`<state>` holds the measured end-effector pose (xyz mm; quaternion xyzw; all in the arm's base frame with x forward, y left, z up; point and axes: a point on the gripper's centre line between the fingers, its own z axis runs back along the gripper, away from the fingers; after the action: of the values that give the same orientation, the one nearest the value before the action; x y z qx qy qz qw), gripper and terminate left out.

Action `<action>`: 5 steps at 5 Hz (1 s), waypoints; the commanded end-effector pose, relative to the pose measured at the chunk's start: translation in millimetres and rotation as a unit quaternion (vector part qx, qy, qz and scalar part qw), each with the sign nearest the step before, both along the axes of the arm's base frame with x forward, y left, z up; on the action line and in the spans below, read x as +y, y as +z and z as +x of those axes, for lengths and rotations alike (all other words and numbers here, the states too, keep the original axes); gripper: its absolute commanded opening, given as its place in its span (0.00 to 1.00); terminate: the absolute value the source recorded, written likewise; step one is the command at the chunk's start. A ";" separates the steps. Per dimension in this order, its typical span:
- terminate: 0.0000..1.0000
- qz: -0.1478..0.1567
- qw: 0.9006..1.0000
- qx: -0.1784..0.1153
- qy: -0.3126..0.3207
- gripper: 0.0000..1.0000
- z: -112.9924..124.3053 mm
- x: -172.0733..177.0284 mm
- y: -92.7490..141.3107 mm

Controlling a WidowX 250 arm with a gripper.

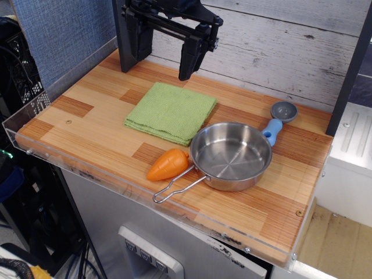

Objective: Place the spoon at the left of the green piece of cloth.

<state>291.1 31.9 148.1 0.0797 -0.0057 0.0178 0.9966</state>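
The spoon [274, 128] lies at the back right of the wooden table, its light blue handle touching the far rim of the steel pan and its round grey bowl pointing toward the back wall. The green piece of cloth [171, 111] lies folded flat in the middle of the table, to the left of the spoon. My black gripper [158, 71] hangs above the back edge of the table, just behind the cloth. Its two fingers are spread wide apart and hold nothing. It is far to the left of the spoon.
A steel pan [231, 154] with a wire handle sits in front of the spoon, right of the cloth. An orange toy carrot [168, 164] lies by the pan's handle. A clear plastic lip [35, 125] edges the table. A dark post [349, 75] stands at the right.
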 end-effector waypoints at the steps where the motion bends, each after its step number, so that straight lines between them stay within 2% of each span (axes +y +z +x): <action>1: 0.00 0.000 1.000 0.000 0.000 1.00 0.0 0.0 0.0; 2: 0.00 -0.005 1.000 0.005 0.002 1.00 16.9 -15.8 -3.1; 3: 0.00 0.002 1.000 -0.004 0.005 1.00 30.9 -30.1 -2.1; 4: 0.00 -0.005 1.000 -0.026 0.002 1.00 49.6 -52.0 -3.1; 5: 0.00 -0.010 0.998 -0.060 0.010 1.00 69.0 -68.2 -21.9</action>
<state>356.1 -36.9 107.5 0.0713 -0.0387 0.0321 0.9962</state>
